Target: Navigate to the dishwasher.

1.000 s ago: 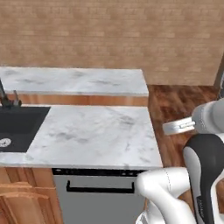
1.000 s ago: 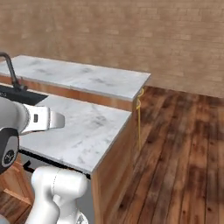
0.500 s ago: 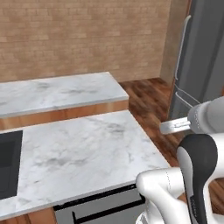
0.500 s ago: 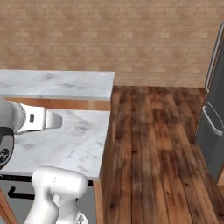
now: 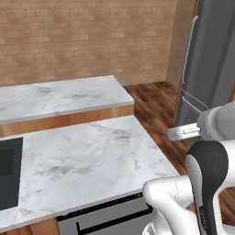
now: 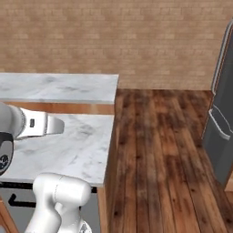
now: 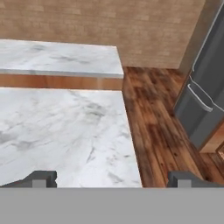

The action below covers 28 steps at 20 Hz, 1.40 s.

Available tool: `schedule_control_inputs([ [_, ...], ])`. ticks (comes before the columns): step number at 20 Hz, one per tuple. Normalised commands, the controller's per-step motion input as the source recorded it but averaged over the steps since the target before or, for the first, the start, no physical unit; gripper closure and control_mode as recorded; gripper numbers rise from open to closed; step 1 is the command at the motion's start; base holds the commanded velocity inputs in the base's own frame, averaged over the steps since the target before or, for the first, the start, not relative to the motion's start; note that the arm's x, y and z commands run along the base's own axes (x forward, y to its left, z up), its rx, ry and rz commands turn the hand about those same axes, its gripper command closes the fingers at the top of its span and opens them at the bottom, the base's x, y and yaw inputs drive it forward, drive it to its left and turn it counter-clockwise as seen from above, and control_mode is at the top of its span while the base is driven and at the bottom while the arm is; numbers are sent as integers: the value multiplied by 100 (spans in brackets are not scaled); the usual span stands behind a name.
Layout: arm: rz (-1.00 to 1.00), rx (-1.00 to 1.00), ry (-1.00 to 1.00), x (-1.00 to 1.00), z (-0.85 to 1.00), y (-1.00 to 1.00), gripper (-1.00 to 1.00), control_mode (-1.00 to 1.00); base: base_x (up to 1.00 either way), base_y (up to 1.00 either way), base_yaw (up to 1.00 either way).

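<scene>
The dishwasher (image 5: 110, 220) lies below the near edge of the marble bench (image 5: 82, 160), beneath the open, empty claw (image 7: 111, 178), its handle running left-right.

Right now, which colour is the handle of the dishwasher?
Black: the bar handle on the dishwasher, best in the left base view.

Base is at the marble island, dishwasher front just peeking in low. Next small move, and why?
Probably turn the base back left a little. The light-grey dishwasher front with the black bar handle sits cut off at the bottom edge of both base views, under the white marble counter, while the grey fridge and wooden floor take the right side. The open claw holds nothing.
</scene>
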Motion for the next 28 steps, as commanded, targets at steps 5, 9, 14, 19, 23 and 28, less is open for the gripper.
schedule_control_inputs([
  [5, 0, 0, 0, 0, 0, 0, -100, 100, 97, 0, 51],
  [9, 0, 0, 0, 0, 0, 0, -100, 100, 79, -7, 69],
  [14, 0, 0, 0, 0, 0, 0, -100, 100, 92, -6, 59],
  [19, 0, 0, 0, 0, 0, 0, -100, 100, 47, 82, -9],
  [23, 0, 0, 0, 0, 0, 0, -100, 100, -8, 100, -44],
  [28, 0, 0, 0, 0, 0, 0, -100, 100, 32, 82, -47],
])
